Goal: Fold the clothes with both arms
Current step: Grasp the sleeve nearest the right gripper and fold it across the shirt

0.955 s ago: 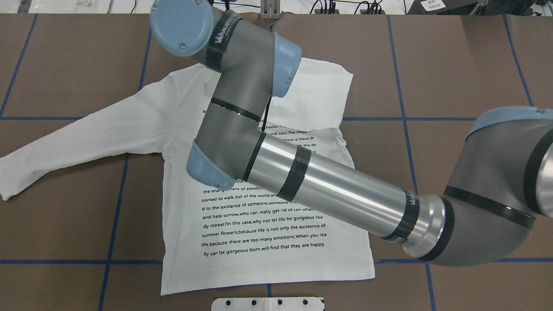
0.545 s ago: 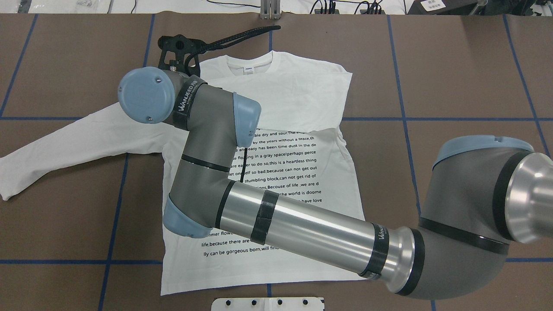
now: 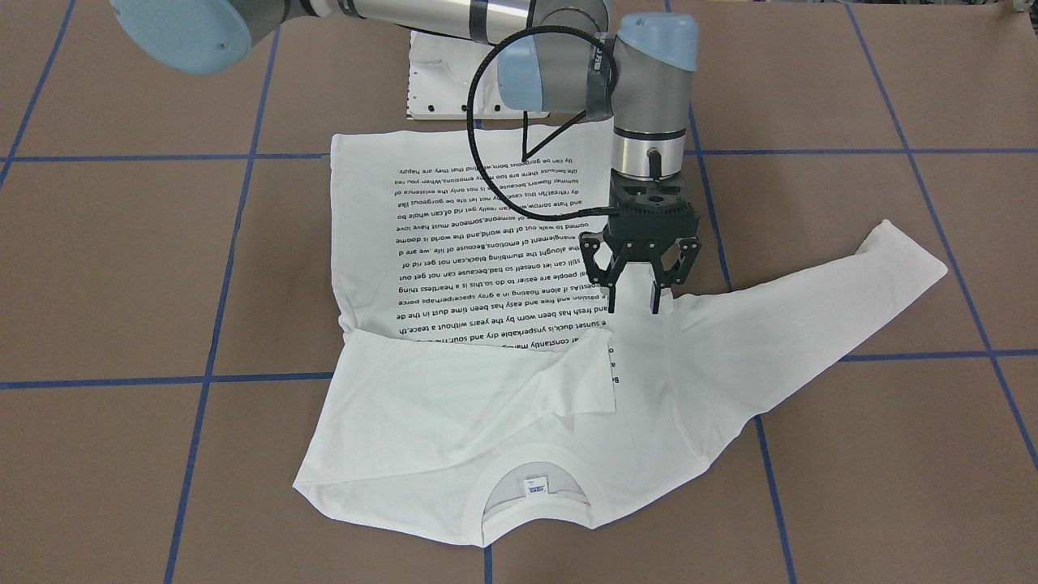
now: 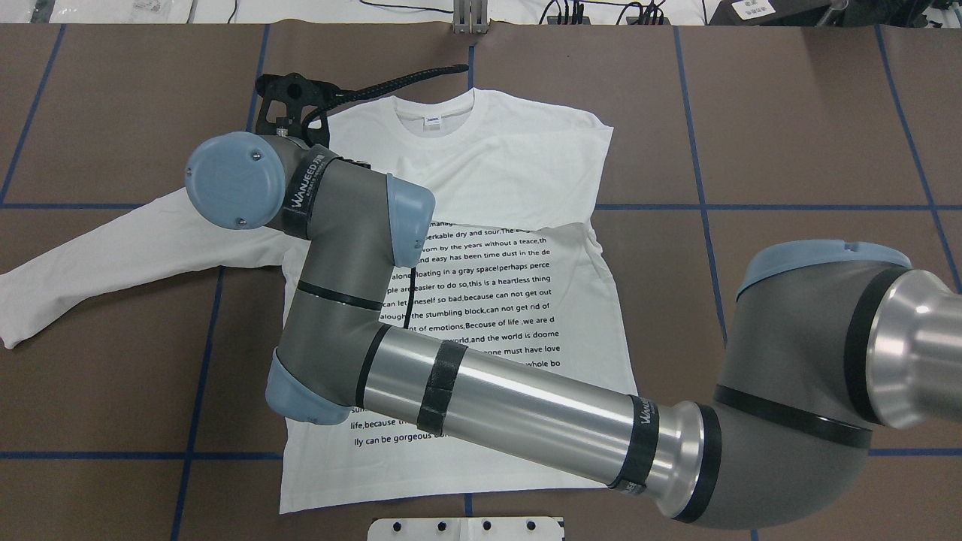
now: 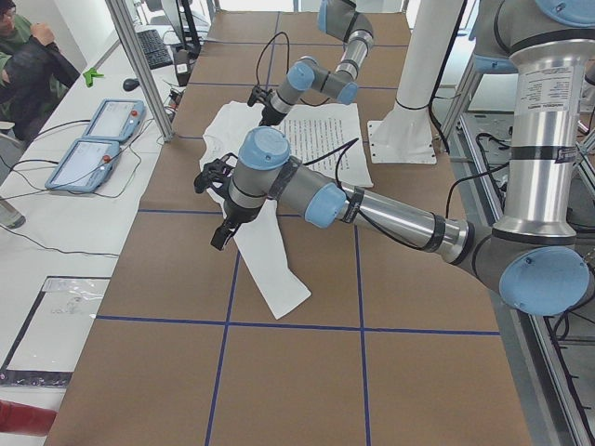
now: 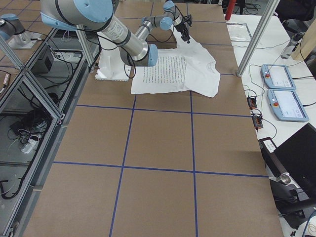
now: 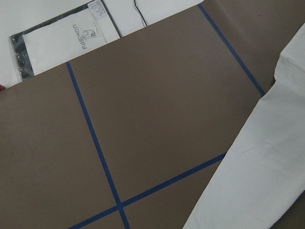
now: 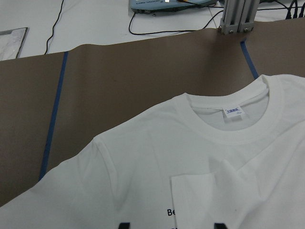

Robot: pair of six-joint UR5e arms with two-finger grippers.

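The white shirt (image 3: 369, 243) lies flat on the brown bench (image 3: 122, 268) with the printed side up. Its hem is toward the robot's base and its collar (image 3: 531, 474) is toward the operators' side. Its left sleeve (image 3: 470, 381) is folded in over the chest, and its right sleeve (image 3: 811, 308) lies spread out to the robot's left. The right arm (image 4: 511, 391) reaches across the shirt, and the right hand (image 3: 634, 305) points down at a slant where the right sleeve joins the body. Its fingers are half open and hold nothing; whether the tips touch the cloth I cannot tell. The left hand (image 5: 221, 228) shows only in the view from the bench's left end, over the spread sleeve, and it is wide open.
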